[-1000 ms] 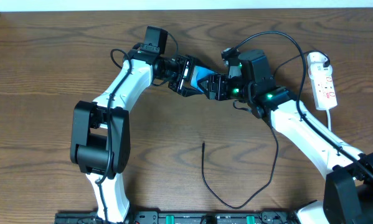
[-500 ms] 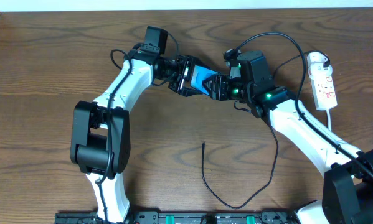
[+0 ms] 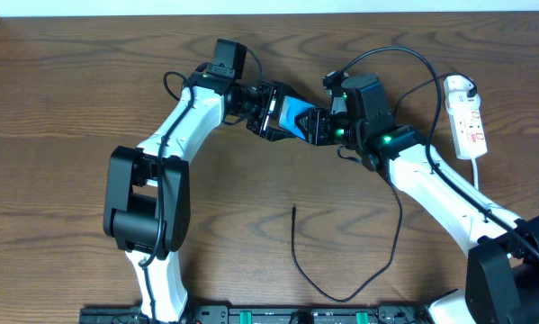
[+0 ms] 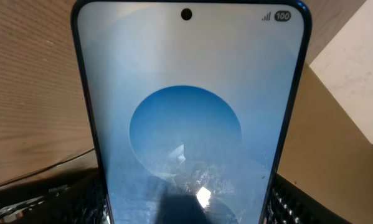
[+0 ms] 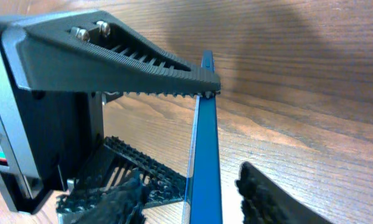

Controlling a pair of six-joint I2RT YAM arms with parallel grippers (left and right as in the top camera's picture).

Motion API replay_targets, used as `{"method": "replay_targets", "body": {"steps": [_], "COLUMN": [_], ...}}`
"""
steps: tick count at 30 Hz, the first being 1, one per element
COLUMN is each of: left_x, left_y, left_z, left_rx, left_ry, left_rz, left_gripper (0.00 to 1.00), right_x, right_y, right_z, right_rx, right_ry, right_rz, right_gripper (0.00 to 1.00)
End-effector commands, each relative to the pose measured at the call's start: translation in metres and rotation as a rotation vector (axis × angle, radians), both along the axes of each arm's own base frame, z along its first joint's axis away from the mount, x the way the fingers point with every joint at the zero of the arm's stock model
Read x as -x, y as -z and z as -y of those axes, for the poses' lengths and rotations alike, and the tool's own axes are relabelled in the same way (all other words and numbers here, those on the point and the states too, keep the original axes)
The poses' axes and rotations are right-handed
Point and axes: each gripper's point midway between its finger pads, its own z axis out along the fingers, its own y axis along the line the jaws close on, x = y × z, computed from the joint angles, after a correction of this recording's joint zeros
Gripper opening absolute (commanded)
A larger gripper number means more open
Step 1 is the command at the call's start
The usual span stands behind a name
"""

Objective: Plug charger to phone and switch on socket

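Upper centre of the overhead view, the left pincer [image 3: 271, 112] clamps the dark-framed, blue-screened smartphone [image 3: 293, 118] by its edges; the right pincer [image 3: 316, 126] straddles it, jaws apart, not touching. It would best close squarely on the faces before the left releases. The phone's charging port is hidden in every view.

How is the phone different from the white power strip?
The phone shows a blue screen; the power strip is white with red marks. The phone is clamped in the left gripper; the power strip lies flat on the table. The phone looks a bit shorter than the power strip. Both are long rectangles.
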Motion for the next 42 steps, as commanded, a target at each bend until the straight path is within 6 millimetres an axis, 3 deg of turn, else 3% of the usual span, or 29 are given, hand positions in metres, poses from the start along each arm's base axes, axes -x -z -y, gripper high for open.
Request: {"method": "replay_targets", "body": {"steps": [1,6,14,19,20,22,25,31,34,38,42], "left_x": [0.001,0.003,0.004,0.004,0.004,0.003,0.002,-0.008,-0.020,-0.039,-0.068], "left_y": [-0.027,-0.027,-0.027,-0.027,-0.027,-0.027,-0.030,-0.068,-0.081,-0.094,-0.102], "left_z": [0.008,0.011,0.012,0.012,0.012,0.012,0.011,0.016,0.018,0.020,0.016], "left_rx": [0.039,0.039,0.039,0.039,0.039,0.039,0.058,0.239,0.265,0.265,0.211], "left_ry": [0.016,0.022,0.021,0.021,0.022,0.021,0.023,0.095,0.101,0.071,-0.019], "left_rz": [0.045,0.042,0.035,0.036,0.036,0.036,0.039,0.174,0.277,0.405,0.542], "left_gripper": [0.07,0.07,0.07,0.08,0.14,0.53,0.88,0.90,0.90,0.90,0.90], "right_x": [-0.002,-0.002,-0.004,-0.005,-0.006,-0.010,-0.021,-0.048,-0.063,-0.076,-0.082], "right_y": [-0.002,-0.002,0.000,0.000,0.000,-0.001,-0.002,-0.009,-0.022,-0.045,-0.071], "right_z": [-0.005,-0.005,-0.002,0.000,0.001,0.007,0.024,0.069,0.090,0.098,0.091], "right_rx": [0.005,0.005,0.020,0.019,0.019,0.019,0.016,-0.070,-0.249,-0.475,-0.663], "right_ry": [-0.008,-0.008,0.008,0.013,0.016,0.032,0.076,0.255,0.405,0.498,0.506], "right_rz": [0.009,0.010,0.012,0.013,0.013,0.013,0.019,-0.013,-0.088,-0.157,-0.203], "right_gripper": [0.36,0.19,0.01,0.01,0.01,0.01,0.01,0.01,0.01,0.01,0.01]}}
